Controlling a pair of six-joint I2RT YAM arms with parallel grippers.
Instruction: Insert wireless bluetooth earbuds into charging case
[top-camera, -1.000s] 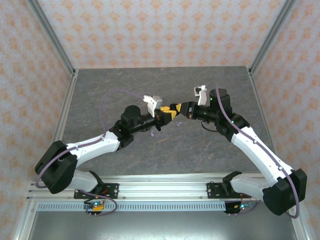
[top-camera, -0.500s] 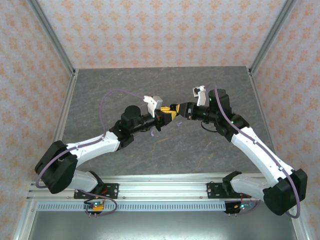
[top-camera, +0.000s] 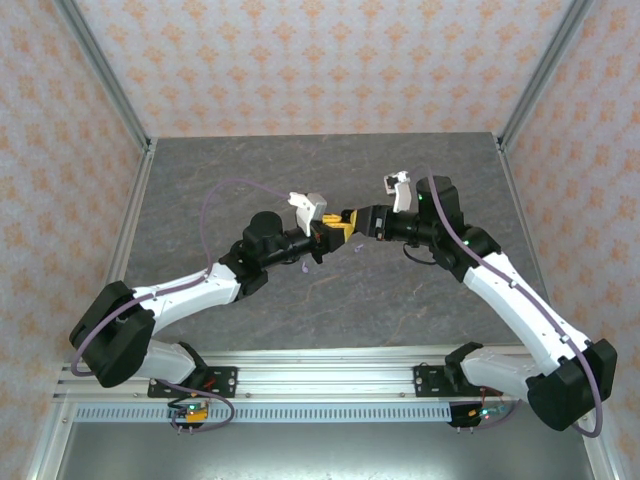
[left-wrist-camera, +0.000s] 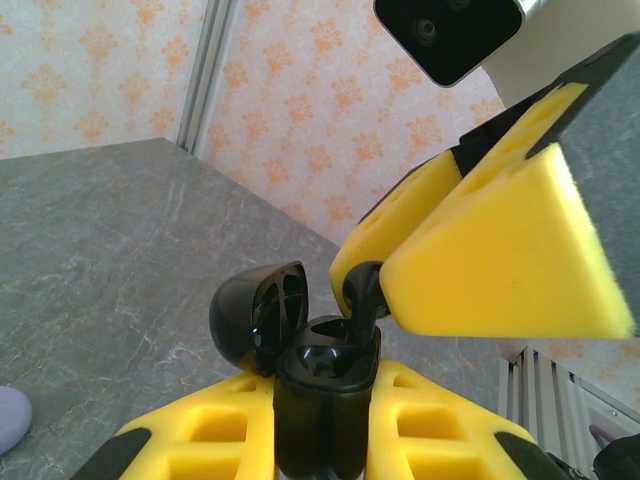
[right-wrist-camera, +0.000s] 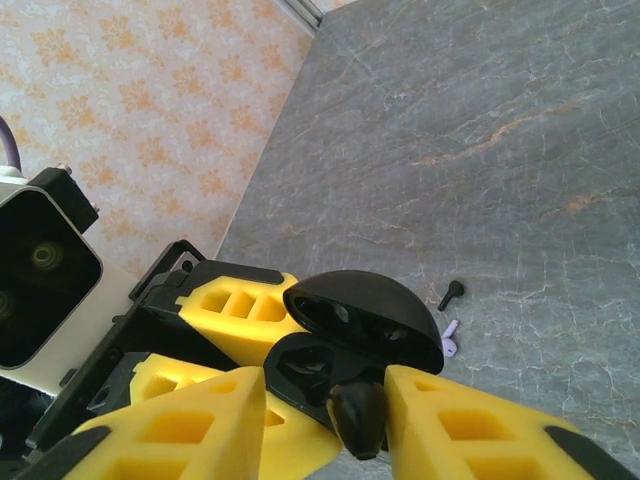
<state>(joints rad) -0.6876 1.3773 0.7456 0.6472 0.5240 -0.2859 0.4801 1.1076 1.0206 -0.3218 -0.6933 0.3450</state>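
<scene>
**Two grippers meet above the table, one holding an open charging case, the other with a black earbud at its mouth**

The left gripper (top-camera: 332, 233) is clamped on a small black charging case (left-wrist-camera: 322, 400). The case stands upright between its two yellow foam fingers (left-wrist-camera: 200, 440), pressed on both sides. The case's domed lid (left-wrist-camera: 258, 312) is swung open and tips back, away from the right gripper.

The right gripper (right-wrist-camera: 328, 395) comes in from the opposite side, tip to tip with the left one, so that its fingers hang just over the case's open top. Between its yellow pads (right-wrist-camera: 470, 425) sits a black earbud (right-wrist-camera: 358, 415). In the right wrist view the pads stand a little apart. The earbud lies against one pad, and a gap shows between it and the other pad. In the left wrist view the earbud hangs with its rounded head between the pads. Its lower end reaches down to the mouth of the case, across from the lid's hinge. Whether it is fully seated cannot be told.

Well below both grippers lies the grey stone-patterned table (right-wrist-camera: 520, 150). On it, beyond the right gripper's fingertips and past the lid, are a small black piece (right-wrist-camera: 451, 294) and, near it, a pale lilac piece (right-wrist-camera: 449, 345), not touching each other. Another pale lilac piece (left-wrist-camera: 8, 420) lies on the table off to one side of the left gripper, well apart from the case.
</scene>
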